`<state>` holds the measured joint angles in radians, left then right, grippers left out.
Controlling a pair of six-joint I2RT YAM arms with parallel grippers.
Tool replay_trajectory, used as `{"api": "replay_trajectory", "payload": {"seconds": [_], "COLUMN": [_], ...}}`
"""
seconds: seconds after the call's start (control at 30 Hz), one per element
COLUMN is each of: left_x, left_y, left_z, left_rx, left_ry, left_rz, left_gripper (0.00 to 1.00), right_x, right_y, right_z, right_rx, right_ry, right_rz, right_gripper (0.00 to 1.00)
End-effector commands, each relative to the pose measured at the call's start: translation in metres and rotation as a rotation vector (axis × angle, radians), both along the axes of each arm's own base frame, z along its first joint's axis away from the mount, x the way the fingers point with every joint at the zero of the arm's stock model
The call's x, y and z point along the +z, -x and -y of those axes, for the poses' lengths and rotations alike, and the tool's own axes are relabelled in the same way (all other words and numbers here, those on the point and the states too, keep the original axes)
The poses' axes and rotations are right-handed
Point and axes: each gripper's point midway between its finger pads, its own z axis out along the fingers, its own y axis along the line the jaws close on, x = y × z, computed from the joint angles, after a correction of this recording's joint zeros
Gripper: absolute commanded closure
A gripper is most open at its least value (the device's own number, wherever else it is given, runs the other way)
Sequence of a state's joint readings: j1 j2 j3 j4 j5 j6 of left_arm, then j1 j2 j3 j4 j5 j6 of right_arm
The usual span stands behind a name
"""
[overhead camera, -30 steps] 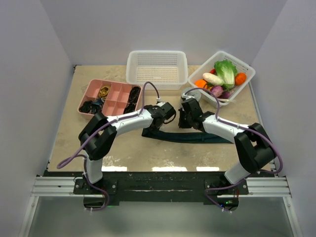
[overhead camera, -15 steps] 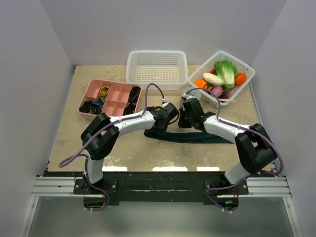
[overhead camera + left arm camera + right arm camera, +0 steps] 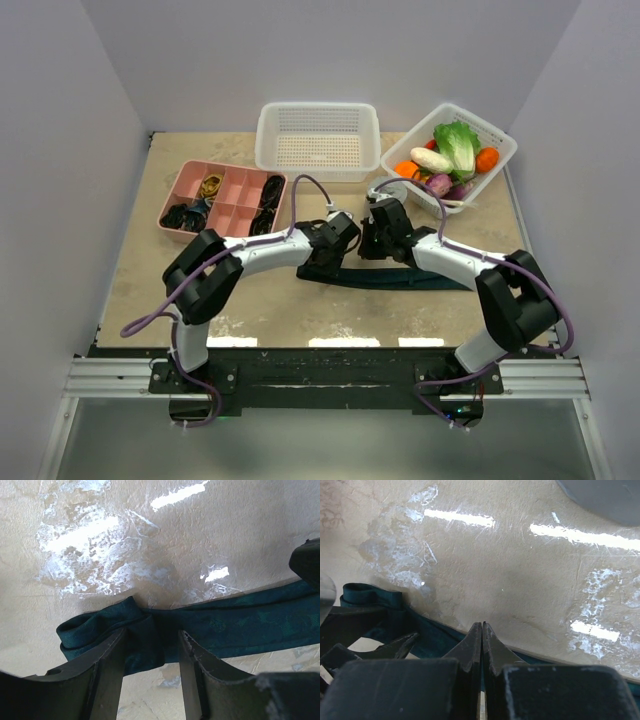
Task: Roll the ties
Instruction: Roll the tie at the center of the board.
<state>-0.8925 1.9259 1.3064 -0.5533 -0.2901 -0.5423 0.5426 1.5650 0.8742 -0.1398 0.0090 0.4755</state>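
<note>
The dark teal tie (image 3: 400, 277) lies flat across the middle of the table, its left end folded over into a loose loop (image 3: 95, 627). My left gripper (image 3: 322, 262) is open and low over that folded end; in the left wrist view its fingers (image 3: 107, 662) straddle the fold, with the gripper's gap (image 3: 152, 642) over the fabric. My right gripper (image 3: 372, 247) is shut, its tips (image 3: 481, 626) at the far edge of the tie (image 3: 432, 635), just right of the left gripper. I see no fabric between its jaws.
A pink divided tray (image 3: 240, 218) with black cords stands at the back left. A white empty basket (image 3: 318, 165) is at the back middle, and a white basket (image 3: 490, 170) of vegetables at the back right. A grey round object (image 3: 605, 495) lies beyond the right gripper.
My left gripper has moved right and down onto the tie's left end, closer to the right gripper. The tie's left end has bunched slightly to the right. The right arm has barely moved.
</note>
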Motion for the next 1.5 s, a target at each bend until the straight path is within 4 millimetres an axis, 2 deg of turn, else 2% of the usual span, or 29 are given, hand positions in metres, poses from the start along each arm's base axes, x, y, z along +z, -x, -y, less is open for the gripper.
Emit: {"api": "replay_trajectory", "payload": {"seconds": [0.0, 0.1, 0.27, 0.43, 0.63, 0.8, 0.97, 1.13, 1.27, 1.47], "left_x": [0.004, 0.01, 0.04, 0.064, 0.079, 0.074, 0.07, 0.063, 0.055, 0.046], "left_y": [0.005, 0.002, -0.01, -0.022, -0.03, -0.031, -0.025, -0.018, -0.016, -0.018], "left_z": [0.009, 0.005, 0.003, -0.008, -0.03, -0.057, -0.06, -0.067, -0.07, -0.072], "left_rx": [0.017, 0.031, 0.043, 0.064, 0.092, 0.133, 0.109, 0.123, 0.133, 0.146], "left_ry": [0.072, 0.063, 0.123, 0.205, 0.324, 0.382, 0.489, 0.498, 0.506, 0.561], "left_rz": [-0.008, 0.013, 0.075, 0.11, 0.114, 0.1, 0.072, 0.064, 0.052, 0.034], "left_gripper": [0.51, 0.5, 0.46, 0.41, 0.39, 0.38, 0.39, 0.39, 0.39, 0.39], "right_x": [-0.001, 0.002, 0.014, 0.028, 0.041, 0.042, 0.031, 0.037, 0.037, 0.016], "right_y": [-0.003, -0.002, -0.003, 0.0, 0.003, 0.006, -0.004, -0.014, -0.009, 0.0], "right_z": [-0.007, -0.014, -0.026, -0.05, -0.081, -0.108, -0.117, -0.13, -0.134, -0.129], "right_rx": [0.036, 0.069, 0.115, 0.182, 0.259, 0.324, 0.309, 0.333, 0.353, 0.361], "right_ry": [-0.02, -0.044, -0.06, -0.088, -0.119, -0.134, -0.105, -0.115, -0.119, -0.092], "right_rz": [0.016, 0.015, 0.04, 0.064, 0.093, 0.094, 0.106, 0.111, 0.109, 0.061], "right_gripper": [1.0, 1.0, 1.0, 1.0, 1.0, 1.0, 1.0, 1.0, 1.0, 1.0]}}
